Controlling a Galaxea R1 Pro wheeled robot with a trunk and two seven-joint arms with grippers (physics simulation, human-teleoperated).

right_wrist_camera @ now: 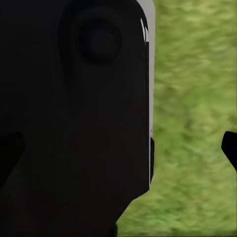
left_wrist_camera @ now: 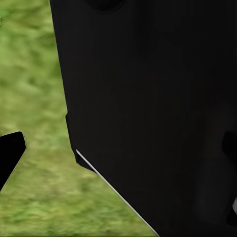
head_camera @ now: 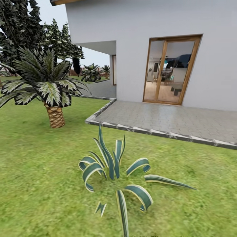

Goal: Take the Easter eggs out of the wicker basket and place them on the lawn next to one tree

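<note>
the head view looks over the lawn toward a pale grey house with a wood-framed glass door and a grey paved patio edged by a stone kerb. close in front stands a striped agave plant with curling blue-green, cream-edged leaves. further off to the left a short palm with a scaly brown trunk rises from the grass, with dark-leaved trees behind it. in the left wrist view, mottled green grass lies beside a large black body part of the robot, and one dark fingertip of the left tool shows at the edge. in the right wrist view, a fingertip of the right tool shows over grass beside another black robot part. i cannot tell how far either tool is open or whether it holds anything.
</note>
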